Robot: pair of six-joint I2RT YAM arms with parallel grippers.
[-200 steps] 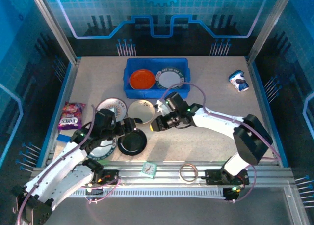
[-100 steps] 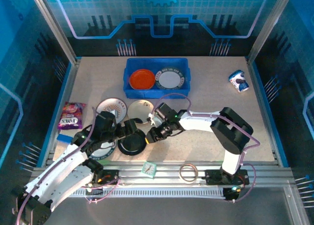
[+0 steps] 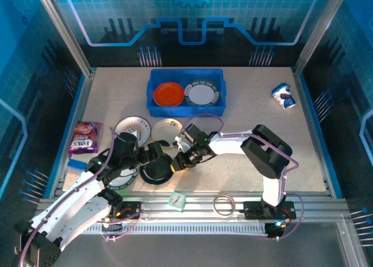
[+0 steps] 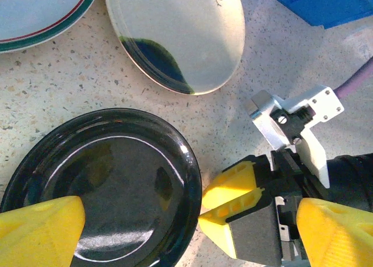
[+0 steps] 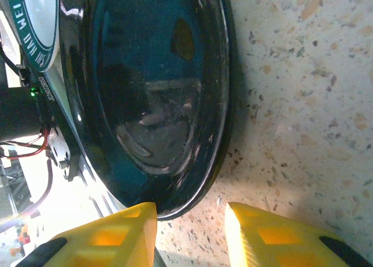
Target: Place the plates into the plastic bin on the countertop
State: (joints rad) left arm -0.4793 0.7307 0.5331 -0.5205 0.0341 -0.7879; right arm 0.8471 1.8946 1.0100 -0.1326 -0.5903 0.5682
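From above, the black plate lies flat on the countertop at the near side, well apart from the blue bin. The bin already has an orange-red plate and a white plate with a dark patterned rim in it. My right gripper sits at the black plate's right edge, and the left gripper hangs over its far side. Against a second ago, the right arm has folded back and swung its gripper from beside the cream plate to this rim. The left arm has barely shifted, and the bin's contents are unchanged.

On the left wrist camera, the left gripper is spread wide and holds nothing, with the black plate beneath it. The right gripper is at the plate's right rim — touching or just beside it, I cannot tell.

On the right wrist camera, the right gripper stands partly open with nothing between its fingers. The black plate lies straight ahead, its rim just off the gap and closer to the finger on the view's left. A round plate has no long axis, so what matters is the rim — I judge the right arm the nearer, needing a finger worked under that edge.
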